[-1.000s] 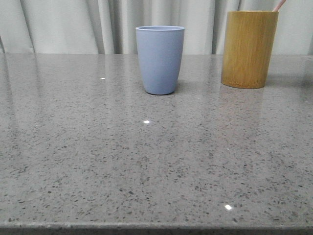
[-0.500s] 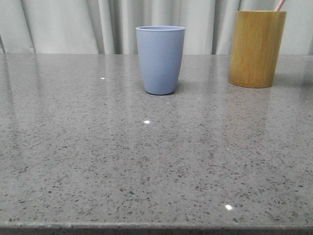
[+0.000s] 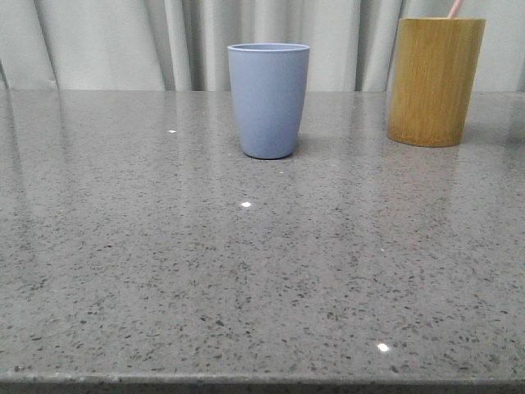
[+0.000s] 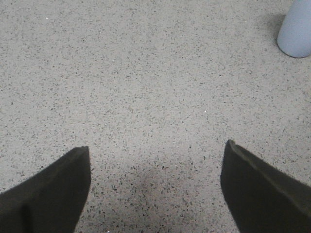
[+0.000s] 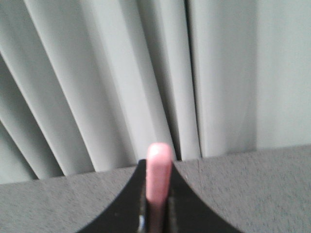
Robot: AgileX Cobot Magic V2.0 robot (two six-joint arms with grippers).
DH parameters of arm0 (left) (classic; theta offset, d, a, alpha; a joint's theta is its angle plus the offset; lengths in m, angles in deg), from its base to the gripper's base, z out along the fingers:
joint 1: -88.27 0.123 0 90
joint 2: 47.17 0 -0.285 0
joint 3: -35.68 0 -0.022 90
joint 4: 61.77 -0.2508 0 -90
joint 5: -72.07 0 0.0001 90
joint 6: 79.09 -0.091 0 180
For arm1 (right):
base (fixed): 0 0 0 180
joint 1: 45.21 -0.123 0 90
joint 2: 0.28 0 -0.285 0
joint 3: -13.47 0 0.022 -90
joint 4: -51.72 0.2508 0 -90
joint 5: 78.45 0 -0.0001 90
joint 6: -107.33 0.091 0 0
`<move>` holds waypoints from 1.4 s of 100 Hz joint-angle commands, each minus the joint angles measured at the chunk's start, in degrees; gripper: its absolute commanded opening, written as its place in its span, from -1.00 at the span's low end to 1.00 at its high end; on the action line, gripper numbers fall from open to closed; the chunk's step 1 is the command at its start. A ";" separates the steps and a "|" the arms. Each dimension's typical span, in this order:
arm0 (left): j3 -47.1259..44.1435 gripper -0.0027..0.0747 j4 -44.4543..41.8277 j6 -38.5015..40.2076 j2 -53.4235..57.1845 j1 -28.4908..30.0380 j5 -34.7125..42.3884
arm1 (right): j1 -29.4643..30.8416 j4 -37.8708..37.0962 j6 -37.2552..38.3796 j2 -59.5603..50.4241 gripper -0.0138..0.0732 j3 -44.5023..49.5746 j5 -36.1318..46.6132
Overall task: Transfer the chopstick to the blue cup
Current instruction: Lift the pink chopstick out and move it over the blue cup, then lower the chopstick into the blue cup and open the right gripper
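The blue cup (image 3: pixel 268 100) stands upright at the middle back of the table; its lower part also shows in the left wrist view (image 4: pixel 296 29). A pale pink chopstick (image 3: pixel 454 8) sticks out of the top of the yellow-brown bamboo holder (image 3: pixel 435 82) at the back right, cut off by the frame's top edge. My right gripper (image 5: pixel 159 167) is shut on the pink chopstick (image 5: pixel 159 170), whose rounded end pokes out between the fingers. My left gripper (image 4: pixel 156 145) is open and empty over bare table, well apart from the blue cup. Neither gripper shows in the front view.
The grey speckled stone table (image 3: pixel 246 271) runs to a front edge at the bottom of the front view. A pale pleated curtain (image 3: pixel 107 41) hangs right behind the table's back edge, and also fills the upper part of the right wrist view (image 5: pixel 97 73).
The bamboo holder has slid a little to the right on the table. The pink chopstick tip above its rim has shifted to the left.
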 commanded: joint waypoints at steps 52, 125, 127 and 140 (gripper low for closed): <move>1.45 0.46 0.73 0.32 0.23 0.05 3.73 | -15.85 -1.66 -0.72 -4.67 -0.95 -12.42 -7.63; 1.45 0.46 0.85 0.32 0.23 0.05 3.73 | -20.51 -1.60 5.36 8.25 0.00 -12.42 -1.35; 1.45 0.46 0.85 0.32 0.23 0.05 3.73 | -20.51 -1.60 5.36 8.25 0.08 -12.42 -1.35; 1.45 0.46 0.85 0.32 0.23 0.05 3.73 | -20.35 -1.60 5.36 7.37 0.49 -12.42 -1.16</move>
